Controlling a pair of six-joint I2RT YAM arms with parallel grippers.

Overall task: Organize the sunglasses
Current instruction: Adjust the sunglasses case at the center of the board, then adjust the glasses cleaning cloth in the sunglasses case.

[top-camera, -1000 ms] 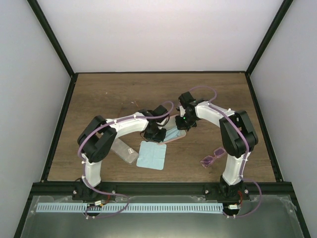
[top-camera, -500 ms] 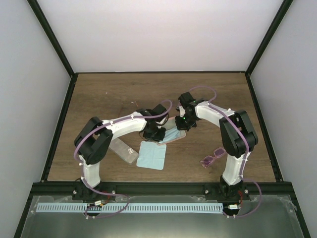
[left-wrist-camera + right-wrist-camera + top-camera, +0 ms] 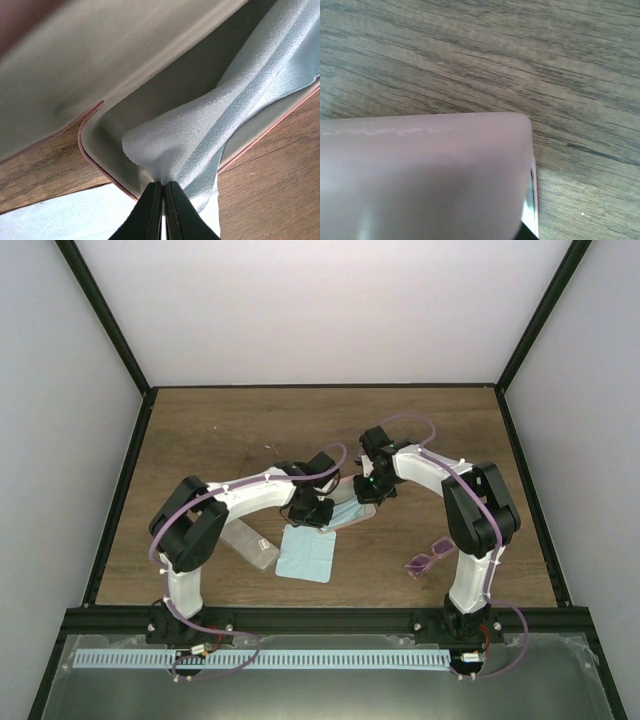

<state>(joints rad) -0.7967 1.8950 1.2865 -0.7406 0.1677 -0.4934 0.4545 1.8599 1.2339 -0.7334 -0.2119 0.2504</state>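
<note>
The purple-pink sunglasses [image 3: 429,559] lie on the table at the right, beside the right arm's base. A thin wire piece [image 3: 271,451], likely the orange sunglasses, shows behind the left arm. An open pink case [image 3: 352,514] lies mid-table. My left gripper [image 3: 313,512] is shut on a light blue cloth [image 3: 200,135], which lies partly in the case's grey-lined tray [image 3: 165,85]; its point in the left wrist view is [image 3: 164,184]. My right gripper [image 3: 366,490] is at the case's lid [image 3: 420,175], which covers the lower left of the right wrist view and hides the fingers.
A second light blue cloth [image 3: 306,553] lies flat just in front of the pink case. A grey oblong case [image 3: 250,544] lies to its left. Black frame rails border the table on all sides.
The left arm's elbow has shifted slightly left and its gripper has edged a little toward the near side with the cloth. The right arm has hardly moved.
</note>
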